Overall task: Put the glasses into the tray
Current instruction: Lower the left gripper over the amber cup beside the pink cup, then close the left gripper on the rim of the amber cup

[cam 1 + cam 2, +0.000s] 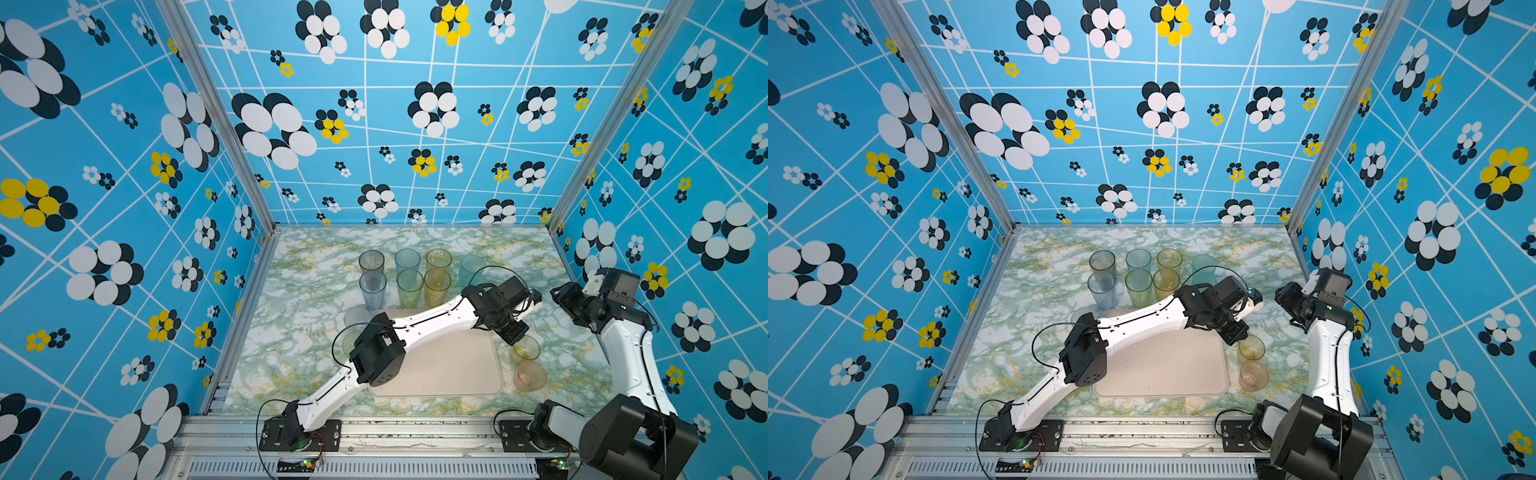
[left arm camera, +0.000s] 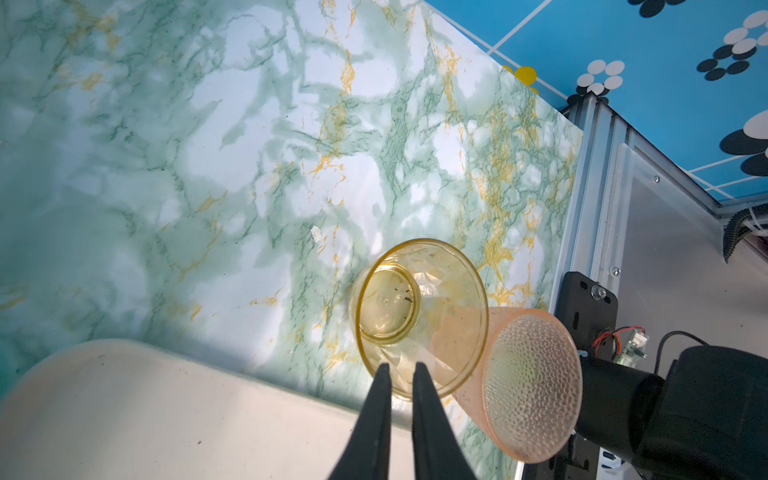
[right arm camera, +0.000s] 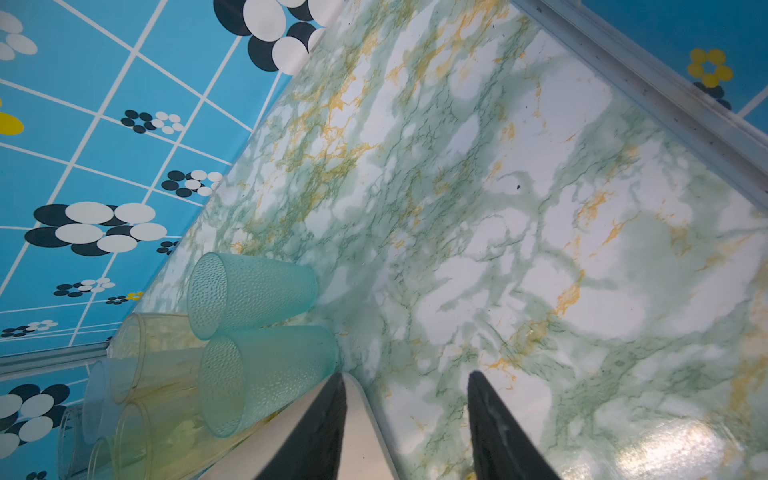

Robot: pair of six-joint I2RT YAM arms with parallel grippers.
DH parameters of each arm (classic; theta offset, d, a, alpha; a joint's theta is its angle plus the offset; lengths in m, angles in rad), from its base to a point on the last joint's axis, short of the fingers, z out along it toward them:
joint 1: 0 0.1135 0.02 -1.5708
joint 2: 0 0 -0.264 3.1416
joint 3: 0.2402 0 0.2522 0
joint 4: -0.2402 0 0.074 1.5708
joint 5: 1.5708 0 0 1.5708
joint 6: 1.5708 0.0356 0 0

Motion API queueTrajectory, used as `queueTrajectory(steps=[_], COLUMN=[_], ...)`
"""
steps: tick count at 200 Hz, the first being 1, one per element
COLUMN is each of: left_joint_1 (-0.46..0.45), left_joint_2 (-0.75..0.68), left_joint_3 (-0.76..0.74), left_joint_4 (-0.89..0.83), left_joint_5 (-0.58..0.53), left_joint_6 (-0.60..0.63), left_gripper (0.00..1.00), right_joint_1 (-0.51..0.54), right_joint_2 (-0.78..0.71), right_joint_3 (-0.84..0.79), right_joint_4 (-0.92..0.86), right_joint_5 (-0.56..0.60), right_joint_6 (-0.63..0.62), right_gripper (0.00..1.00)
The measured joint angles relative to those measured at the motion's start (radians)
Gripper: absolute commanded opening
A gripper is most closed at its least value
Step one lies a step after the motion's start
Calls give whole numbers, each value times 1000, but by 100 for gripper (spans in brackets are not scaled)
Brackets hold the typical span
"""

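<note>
Amber short tumbler (image 1: 525, 348) stands on the table just right of the tray (image 1: 457, 374), with a pink short tumbler (image 1: 530, 376) just beside it toward the front; the left gripper (image 2: 402, 365) hangs at the amber rim, jaws narrow and nearly closed, and whether they pinch it cannot be told; the left arm (image 1: 415, 328) lies across the tray; tall tumblers (image 1: 409, 284) crowd in two rows behind the tray's far edge; the right gripper (image 3: 406, 376) hangs with jaws parted, holding nothing, over bare tabletop; green-and-gold marbled tabletop (image 1: 299, 299); blue walls (image 1: 124, 166) with black, white and yellow flowers.
</note>
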Motion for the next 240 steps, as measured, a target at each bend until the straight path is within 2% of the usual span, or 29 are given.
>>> queueTrajectory(steps=[57, 115, 170, 240], left_joint_1=[-14, -19, -31, -37], left_joint_2=[55, 79, 81, 89], left_joint_3=[72, 100, 105, 105], left_joint_4=[-32, -58, -57, -56], left_joint_5=[-3, -54, -97, -165], left_joint_6=[2, 12, 31, 54], left_gripper=[15, 16, 22, 25], right_joint_1=[0, 0, 0, 0], right_joint_2=[-24, -26, -26, -23], right_joint_3=[0, 0, 0, -2], right_joint_4=[0, 1, 4, 21], right_joint_5=[-6, -12, -18, -39], right_joint_6=[0, 0, 0, 0], right_gripper=[50, 50, 50, 50])
